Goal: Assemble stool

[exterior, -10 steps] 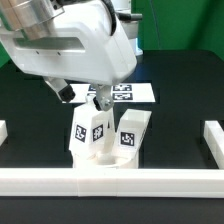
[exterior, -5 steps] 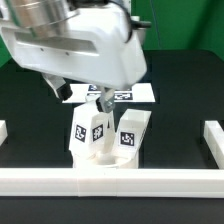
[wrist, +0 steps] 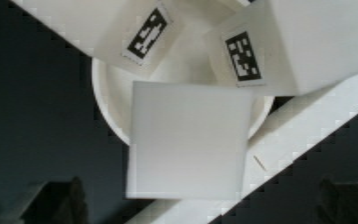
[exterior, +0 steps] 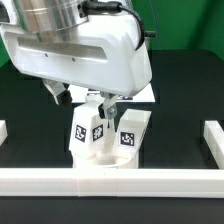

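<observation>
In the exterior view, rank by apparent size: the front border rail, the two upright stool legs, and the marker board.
1. Front border rail, largest.
2. Left leg and right leg: look alike, so unranked.
3. Marker board: mostly hidden behind the arm, size unsure.

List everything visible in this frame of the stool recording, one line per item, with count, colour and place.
Round thick white plastic disc seat: one, white, lying against the front rail with the legs on it.
Short blocky white plastic legs with black-and-white square tags: three showing in the exterior view, white, standing on the seat; one toward the exterior view's left, one toward its right, one between them under the gripper.
Marker board: one, white, flat on the table behind the stool, mostly hidden by the arm.
Long white border rails: white, one along the front, short pieces at each side.
Table: black surface.
Gripper: one, open, above the legs.
Arm: one, white, filling the upper part of the exterior view.
</observation>
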Robot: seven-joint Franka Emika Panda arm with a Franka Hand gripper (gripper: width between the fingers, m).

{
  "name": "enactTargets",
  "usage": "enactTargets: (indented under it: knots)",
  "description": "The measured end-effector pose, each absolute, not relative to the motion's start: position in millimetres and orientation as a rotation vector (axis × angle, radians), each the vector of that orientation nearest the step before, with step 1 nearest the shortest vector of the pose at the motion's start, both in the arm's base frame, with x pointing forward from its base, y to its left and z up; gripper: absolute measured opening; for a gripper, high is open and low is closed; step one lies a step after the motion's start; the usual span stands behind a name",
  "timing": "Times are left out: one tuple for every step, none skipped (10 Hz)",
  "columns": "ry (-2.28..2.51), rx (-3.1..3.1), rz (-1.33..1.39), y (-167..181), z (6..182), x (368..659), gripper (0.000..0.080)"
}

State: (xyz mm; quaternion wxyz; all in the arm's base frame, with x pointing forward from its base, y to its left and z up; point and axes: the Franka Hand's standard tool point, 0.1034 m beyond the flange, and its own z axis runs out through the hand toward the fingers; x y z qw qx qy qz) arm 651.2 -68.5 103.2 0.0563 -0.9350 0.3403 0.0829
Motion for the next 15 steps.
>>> enactTargets:
  knots:
    - [1.032,-2.837,0.251,-68,103.1,651,0.0649]
    - [0.997,-2.884,0.211,-68,103.1,655,0.0649]
    - [0.952,-2.937,0.151,-63,101.0,658,0.0649]
    - [0.943,-2.945,0.127,-58,97.4,656,0.0649]
    - [0.944,-2.945,0.13,-58,96.0,655,0.0649]
    - [0.942,-2.946,0.12,-58,95.4,655,0.0649]
    - [0.948,-2.945,0.126,-60,93.2,653,0.0649]
    - [0.952,-2.944,0.129,-62,92.5,652,0.0649]
    - [0.952,-2.944,0.129,-62,92.5,652,0.0649]
    - [0.952,-2.944,0.129,-62,92.2,652,0.0649]
    - [0.952,-2.944,0.129,-62,92.1,652,0.0649]
    - [0.956,-2.942,0.115,-64,92.7,653,0.0649]
    - [0.978,-2.935,0.056,-71,94.5,651,0.0649]
    - [0.989,-2.933,0.024,-73,93.9,645,0.0649]
    - [0.992,-2.933,0.011,-74,92.3,644,0.0649]
